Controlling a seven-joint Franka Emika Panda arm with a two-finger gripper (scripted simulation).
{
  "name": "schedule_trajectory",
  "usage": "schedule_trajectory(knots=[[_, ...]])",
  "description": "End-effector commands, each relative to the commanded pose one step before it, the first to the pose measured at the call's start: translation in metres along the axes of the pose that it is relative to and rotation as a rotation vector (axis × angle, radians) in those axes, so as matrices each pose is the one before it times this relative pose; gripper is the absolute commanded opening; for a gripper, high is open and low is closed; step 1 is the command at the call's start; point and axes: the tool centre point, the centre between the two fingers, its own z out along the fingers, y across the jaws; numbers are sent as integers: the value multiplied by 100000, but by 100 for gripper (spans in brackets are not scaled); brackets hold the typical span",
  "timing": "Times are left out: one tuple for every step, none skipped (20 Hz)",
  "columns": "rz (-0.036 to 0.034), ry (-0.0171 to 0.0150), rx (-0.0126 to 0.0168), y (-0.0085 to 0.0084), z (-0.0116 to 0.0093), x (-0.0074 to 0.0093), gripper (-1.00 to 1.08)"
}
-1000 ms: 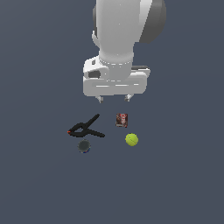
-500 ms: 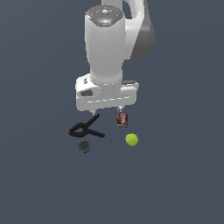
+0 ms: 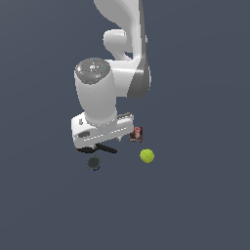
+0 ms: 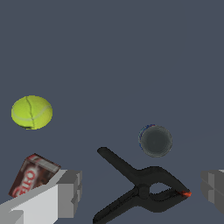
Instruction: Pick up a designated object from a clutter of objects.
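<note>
Jaws spread wide, nothing betw. them; gripper [image 4: 139, 192] hangs over the clamp [image 4: 142, 188], fingers [image 4: 70, 192] either side of it. Can [image 4: 155, 141] sits just beyond the clamp, apart from it, dark top up. In exterior view can [image 3: 93, 163] is below the arm, ball [image 3: 147, 156] to its right, box [image 3: 137, 134] near the ball.

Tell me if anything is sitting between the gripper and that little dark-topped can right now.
Yes. In the wrist view the black spring clamp lies between the open fingers of the gripper, while the can sits just beyond it, apart from the clamp. The tennis ball and the small red box are off to one side.
</note>
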Motion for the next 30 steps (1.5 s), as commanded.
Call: schedule_trajectory(knots=[[-4757,84,121,1433,2164,-27,100],[-1847,42,86,546,867,-71,100],[-1844,54,97,535,872,-98,100],[-1823,66,105,519,868,-123,100],[-1734,75,108,483,831,-140,100],[-1637,82,109,446,789,-154,100],[-1541,88,108,410,747,-163,100],[-1443,92,105,376,704,-170,100],[-1348,94,102,343,660,-172,100],[-1253,95,97,311,616,-172,100],[-1158,95,92,280,572,-168,100],[-1062,93,86,252,527,-164,100],[-969,90,79,224,482,-156,100],[-875,85,72,198,436,-147,100],[-781,79,65,174,391,-136,100],[-688,72,58,150,345,-123,100],[-600,65,51,126,299,-107,100],[-503,56,43,107,253,-94,100],[-410,47,35,86,207,-79,100],[-321,37,27,65,161,-61,100],[-227,27,19,47,115,-45,100],[-137,16,12,28,69,-27,100],[-68,8,6,0,23,2,100],[393,-119,51,-44,-87,-17,100],[0,0,0,1,35,-2,100],[0,0,0,2,104,-5,100],[0,0,0,4,172,-9,100],[0,0,0,5,241,-12,100],[-66,18,-8,-22,297,14,100],[0,0,0,6,375,-21,100]])
